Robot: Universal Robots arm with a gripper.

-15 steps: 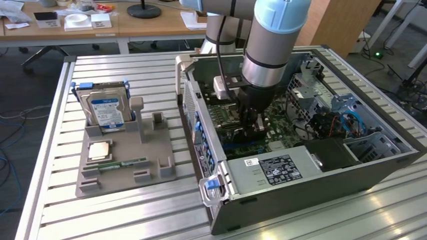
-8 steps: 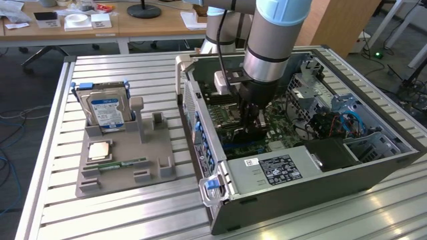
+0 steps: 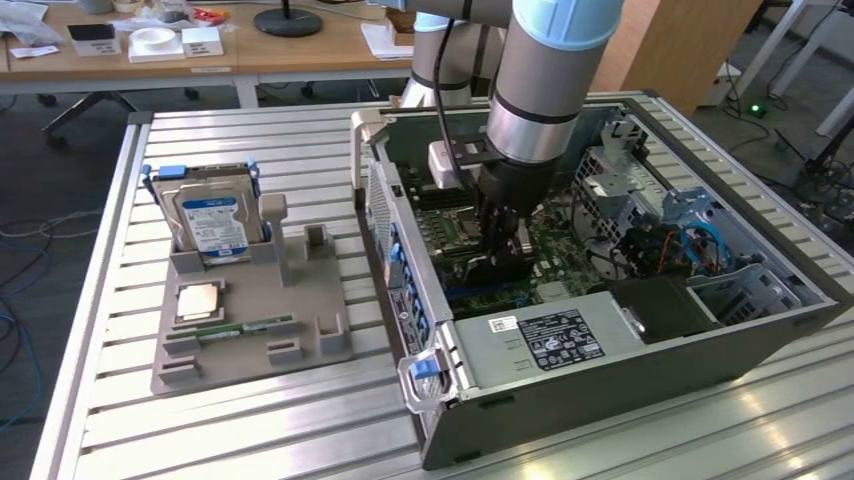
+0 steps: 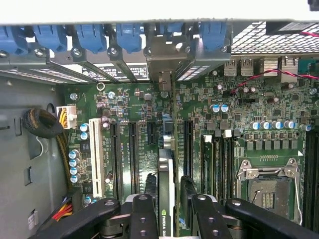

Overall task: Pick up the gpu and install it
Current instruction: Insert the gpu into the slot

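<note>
Your slatted aluminium table (image 3: pixel 240 420) carries an open computer case (image 3: pixel 601 390) lying on its side, toward the exterior view's right. The robot arm (image 3: pixel 541 90) comes down from above into the case's open face. Inside the case, a power supply (image 3: pixel 547 340) with a black label sits at the near end, and the green motherboard (image 4: pixel 239 99) covers the floor.

On the exterior view's left, well apart from the case, you have a grey parts holder (image 3: pixel 307 300). A hard drive (image 3: pixel 211 222) with a blue-white label stands upright at its far end. A processor chip (image 3: pixel 200 300) lies flat nearer the front, with a small green memory stick (image 3: pixel 247 327) just beside it.

The gpu (image 4: pixel 166 164) is inside the case, standing on edge over the motherboard among the long black expansion slots. Its silvery bracket (image 4: pixel 162 59) reaches the rear wall beneath a row of blue latches (image 4: pixel 89 35). You cannot tell whether its lower edge sits in a slot.

The gripper (image 4: pixel 169 199) has its jaws part open around the gpu, one black finger on each side of the card. To one side of the card lies a white slot (image 4: pixel 97 157); to the other, the empty CPU socket (image 4: pixel 266 184).
</note>
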